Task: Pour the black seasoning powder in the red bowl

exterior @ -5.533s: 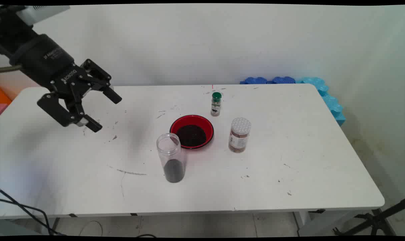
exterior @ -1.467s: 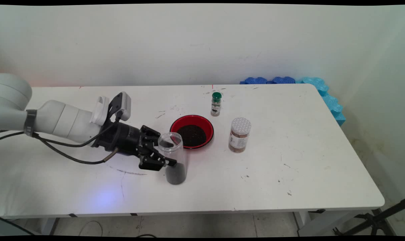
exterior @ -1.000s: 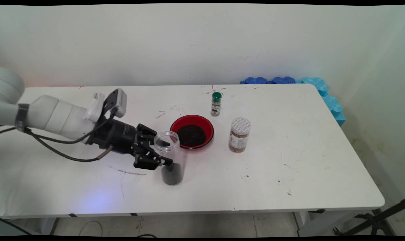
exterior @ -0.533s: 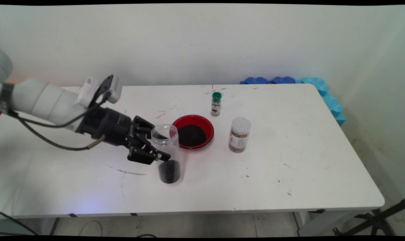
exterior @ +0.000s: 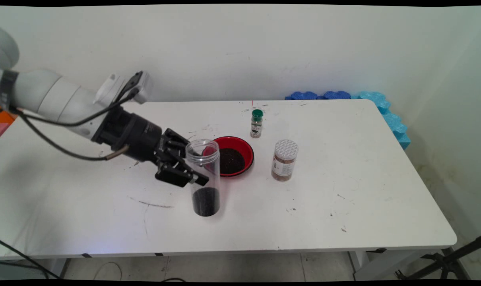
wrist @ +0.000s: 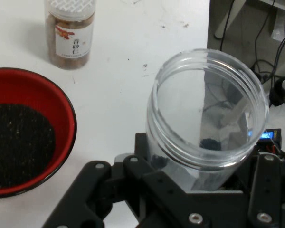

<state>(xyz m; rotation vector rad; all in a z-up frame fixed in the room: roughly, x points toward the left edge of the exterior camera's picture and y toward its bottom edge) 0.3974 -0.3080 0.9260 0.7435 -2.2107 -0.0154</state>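
My gripper (exterior: 198,169) is shut on a tall clear plastic jar (exterior: 207,192) with no lid, gripping it around the middle from the left. Dark grains fill the jar's bottom third. The jar hangs a little above the table, almost upright, just left of a red bowl (exterior: 244,147) holding more dark grains. In the hand view the jar's open mouth (wrist: 206,109) rises between the black linkage of the gripper (wrist: 199,192), with the red bowl (wrist: 61,114) at the left.
A small spice bottle with a green cap (exterior: 256,123) stands behind the bowl. A brown-filled jar with a white lid (exterior: 284,159) stands to the bowl's right, also seen as the jar (wrist: 70,35) in the hand view. Blue foam pieces (exterior: 344,95) lie at the table's back right corner.
The gripper came down from the upper left and took hold of the clear jar. Over the last second it raised the jar and carried it slightly right, closer to the red bowl.
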